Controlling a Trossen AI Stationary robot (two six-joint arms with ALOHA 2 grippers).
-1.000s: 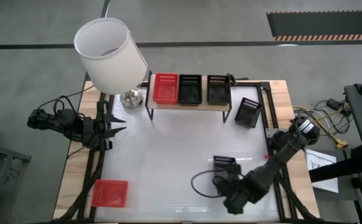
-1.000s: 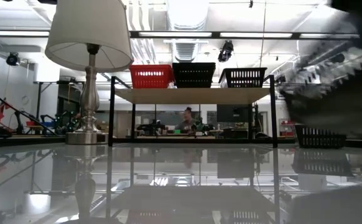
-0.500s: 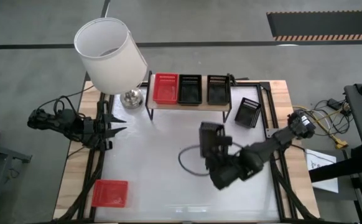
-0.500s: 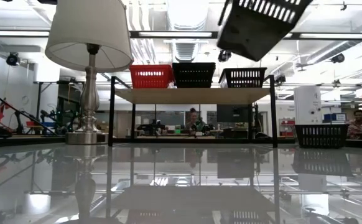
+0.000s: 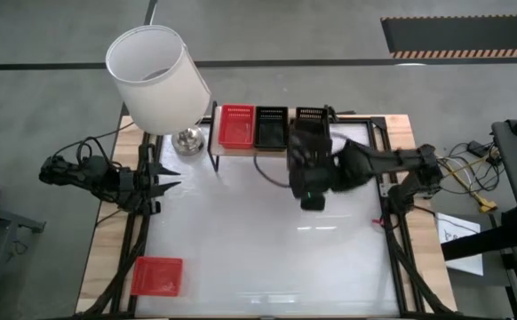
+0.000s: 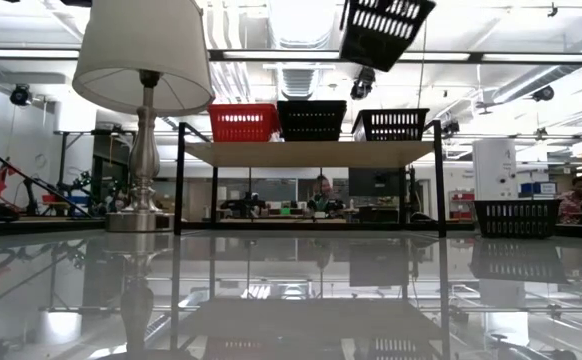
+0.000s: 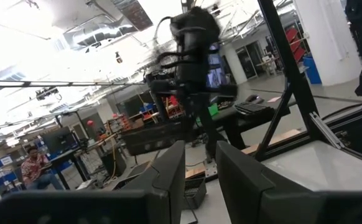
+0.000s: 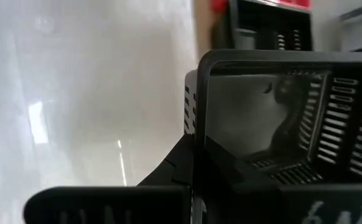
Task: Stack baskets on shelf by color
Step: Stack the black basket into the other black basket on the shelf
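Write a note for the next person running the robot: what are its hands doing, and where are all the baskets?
Right gripper: shut on a black basket, held in the air near the shelf.
Left gripper: open, waiting at the table's left edge.
Done: one red basket and two black baskets sit on the shelf.
Left: place the held basket on a black one; a red basket lies at the table's front left; another black basket sits right of the shelf.

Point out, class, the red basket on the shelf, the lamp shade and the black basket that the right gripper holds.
red basket on the shelf (image 5: 236, 126): high view, its mesh floor.
lamp shade (image 5: 152, 78): high view, its white side wall.
black basket held by the right gripper (image 6: 384, 31): low view, its slotted side wall.
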